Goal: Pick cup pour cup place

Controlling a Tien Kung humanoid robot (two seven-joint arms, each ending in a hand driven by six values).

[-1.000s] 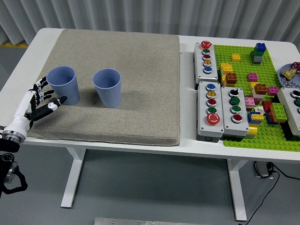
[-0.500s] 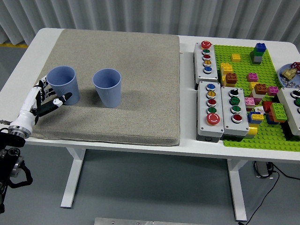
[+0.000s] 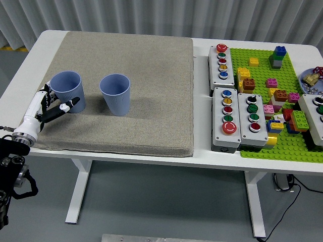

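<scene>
Two blue ribbed cups are seen upright on the beige mat [image 3: 151,101]: the left cup [image 3: 67,91] near the mat's left edge, the right cup [image 3: 115,94] just beside it, apart. The left hand [image 3: 46,107] is positioned against the left cup's lower side, fingers [image 3: 68,105] spread around it; a closed grasp cannot be confirmed.

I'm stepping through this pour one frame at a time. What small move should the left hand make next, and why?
Probably close the fingers around the left cup. The left hand sits at that cup's lower left side with fingers spread, the thumb tip against its base, and no grip yet. The cup stands upright on the mat, beside the other cup, so nothing can be lifted or poured before a grasp.
</scene>
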